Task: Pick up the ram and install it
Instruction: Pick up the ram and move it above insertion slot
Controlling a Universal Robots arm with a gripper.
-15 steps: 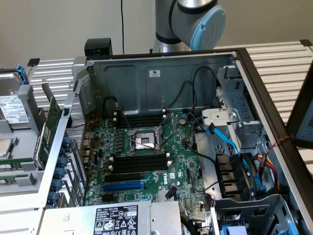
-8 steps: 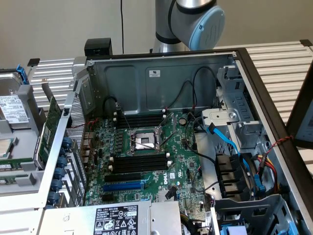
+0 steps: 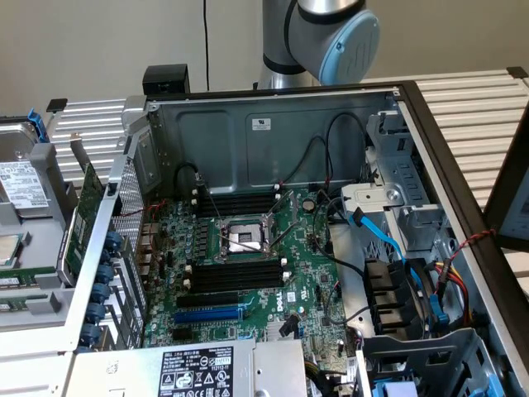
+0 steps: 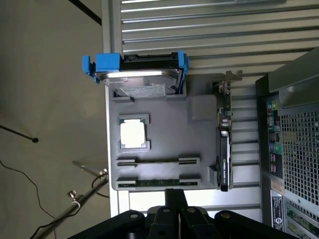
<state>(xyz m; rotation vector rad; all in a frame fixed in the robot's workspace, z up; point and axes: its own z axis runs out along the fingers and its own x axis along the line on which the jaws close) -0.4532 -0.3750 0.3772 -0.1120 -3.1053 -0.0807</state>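
Fingers [image 4: 171, 200] of the gripper [image 4: 174, 193] are pressed together, with nothing held between them. The ram [image 4: 158, 182] lies in the nearest groove of the grey tray [image 4: 199, 144], just ahead of the fingertips and not gripped. Farther ahead sit a processor [image 4: 133, 133] and a hard drive [image 4: 142, 82]. An expansion card [image 4: 224, 139] stands on edge off to one side, toward the computer case [image 4: 294, 139].

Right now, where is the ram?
In the wrist view the ram lies in the grey tray's slot closest to the gripper, outside the computer case.
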